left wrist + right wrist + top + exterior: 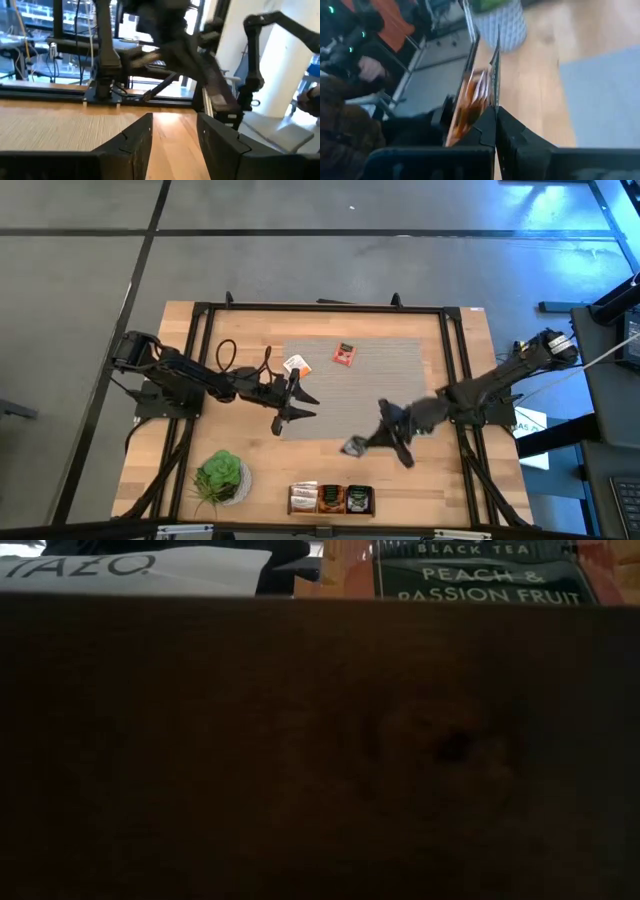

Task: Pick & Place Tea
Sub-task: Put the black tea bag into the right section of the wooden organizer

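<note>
My right gripper (368, 442) hovers over the near edge of the grey mat (400, 370), shut on a dark tea sachet (354, 447). In the right wrist view the sachet (493, 70) shows edge-on. Two more sachets lie flat on the mat: a white-and-orange one (295, 365) and an orange-red one (344, 355). My left gripper (296, 406) stands open and level over the mat's left edge, with nothing between its fingers (135, 142). A wooden box (330, 499) with several sachets stands at the near edge. My right gripper pinches the sachet's near edge (494, 102) between its two fingertips. The fingers slant down toward the table's near left. The sachet sticks out ahead of the fingers, on edge and clear of the table.
A green potted plant (220, 477) stands at the near left, left of the box. The low view is filled by the box's dark wall (320, 750), with sachet tops above it. A black frame (452, 380) runs along the table's sides. A person (350, 100) shows beyond the table.
</note>
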